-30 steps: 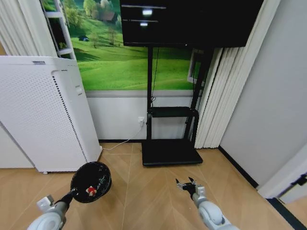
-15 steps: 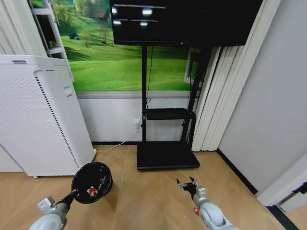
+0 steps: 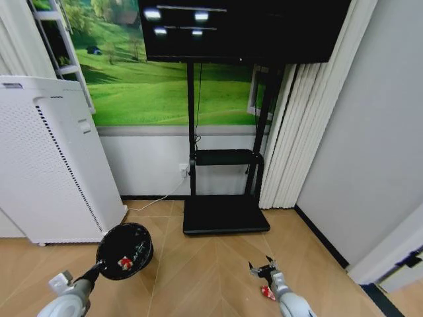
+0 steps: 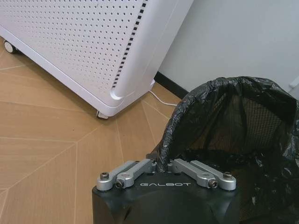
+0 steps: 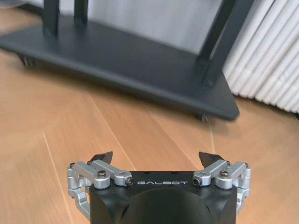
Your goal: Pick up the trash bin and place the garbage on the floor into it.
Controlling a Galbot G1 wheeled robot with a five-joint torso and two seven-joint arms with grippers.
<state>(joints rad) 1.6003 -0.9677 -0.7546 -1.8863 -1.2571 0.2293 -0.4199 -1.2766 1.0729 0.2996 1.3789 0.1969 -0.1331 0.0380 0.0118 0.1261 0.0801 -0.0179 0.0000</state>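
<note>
We had the left hand (image 4: 161, 164) pinched onto the rim of the trash bin (image 3: 125, 250), holding it low at our left just above the wooden floor (image 3: 198, 277), close to the white perforated appliance (image 3: 49, 172). The bin wore a black plastic liner (image 4: 224, 121), and a red-and-white piece of garbage (image 3: 123, 263) already lay inside it. The word GALBOT (image 4: 165, 185) read clearly on the left wrist housing, and the same GALBOT (image 5: 163, 183) lettering showed on the right. Our right hand (image 3: 264, 269) hung low at the right with its fingers spread wide apart, gripping nothing. Another red-and-white wrapper (image 3: 267, 292) lay on the floor just beside that arm. Ahead stood the black TV stand (image 3: 221, 214), its flat base resting on the floor
</note>
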